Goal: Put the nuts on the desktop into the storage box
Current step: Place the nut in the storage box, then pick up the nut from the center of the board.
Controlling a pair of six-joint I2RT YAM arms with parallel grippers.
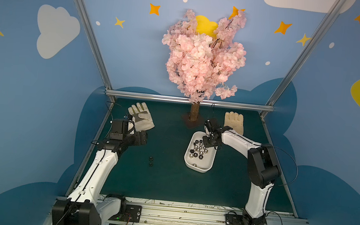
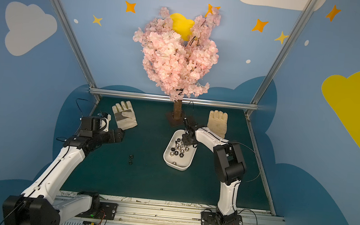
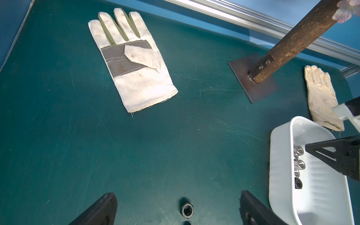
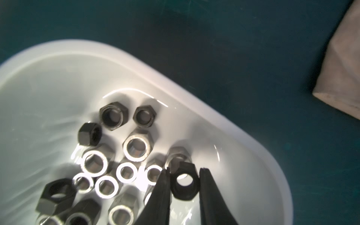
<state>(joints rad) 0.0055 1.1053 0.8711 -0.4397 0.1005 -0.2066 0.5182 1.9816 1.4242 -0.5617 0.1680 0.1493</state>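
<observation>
Right fingers [image 4: 162, 187] hang over the far end of the storage box [image 1: 204, 163], pinching a black nut [image 4: 184, 182] just above the heap of silver and black nuts [image 4: 136, 148] lying inside. The box sits at 3 o'clock from the centre of the desk [image 1: 163, 183]. At 9 o'clock from the box, well apart from it, two loose nuts [image 1: 151, 158] lie close together on the desk. Left fingers [image 3: 105, 208] are spread wide, raised beside the glove [image 1: 141, 117] at 10 o'clock.
</observation>
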